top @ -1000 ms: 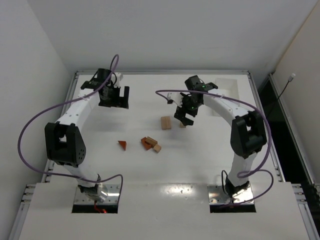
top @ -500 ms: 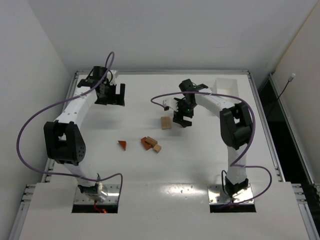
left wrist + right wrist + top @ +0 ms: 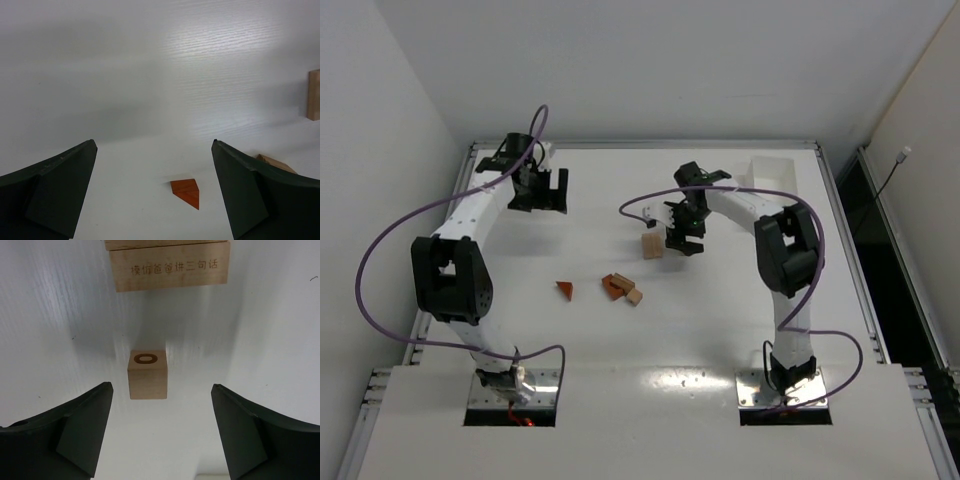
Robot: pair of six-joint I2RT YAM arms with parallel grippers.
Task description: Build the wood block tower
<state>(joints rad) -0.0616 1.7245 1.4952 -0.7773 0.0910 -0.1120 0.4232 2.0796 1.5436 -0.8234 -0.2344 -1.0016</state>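
1. Nearest my arm bases, a reddish-brown wedge (image 3: 565, 289) lies alone on the white table (image 3: 720, 330), left of centre.
2. To its right, and clear of it, sits a small cluster of reddish-brown pieces (image 3: 613, 285). A small tan block (image 3: 634, 296) touches their near right side. I can make out a bar lying across a darker piece from the top camera.
3. Farther in, at mid-table, stand the stacked tan bars (image 3: 652, 245). My right wrist camera shows a row of printed characters on the face of one.
4. Just right of the bars, with a gap between, a tan cube (image 3: 147, 374) marked with a dark ring rests on the table.
5. The right gripper (image 3: 160, 387) hangs over that cube. Its fingers are spread wide to either side, touching nothing and carrying nothing.
6. At the far left, the left gripper (image 3: 153, 144) is raised off the table, jaws wide apart and empty. Its camera looks back across bare table to the wedge.
7. A white tray (image 3: 775, 170) sits in the far right corner, well apart from every block.
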